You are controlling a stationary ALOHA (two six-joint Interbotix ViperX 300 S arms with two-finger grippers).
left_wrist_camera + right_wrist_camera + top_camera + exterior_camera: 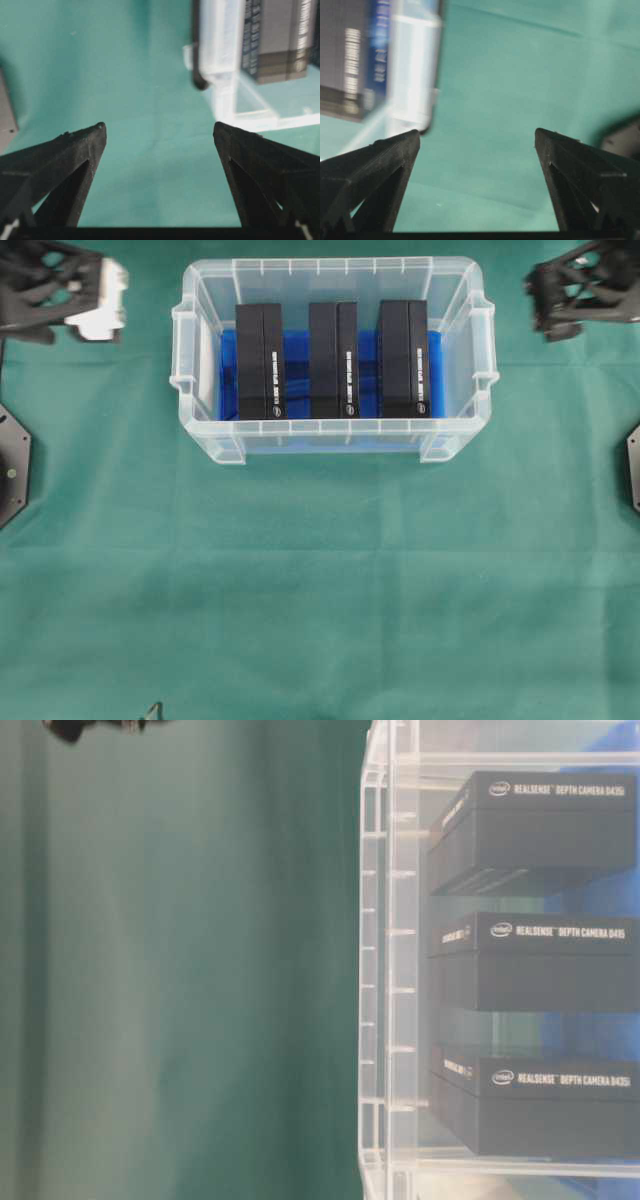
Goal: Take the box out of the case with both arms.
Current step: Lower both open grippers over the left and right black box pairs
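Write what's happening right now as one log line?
case: three boxes inside | left gripper: open, outside | right gripper: open, outside

This is a robotics lab test bench. The worktop [320, 590] is covered edge to edge with a plain green cloth. Black arm bases [12, 465] are fixed at its left and right sides, and two arms [585, 285] reach in from the far corners. A clear case [330, 445] holds three black boxes [540, 960] in a neat row, each printed "RealSense Depth Camera".
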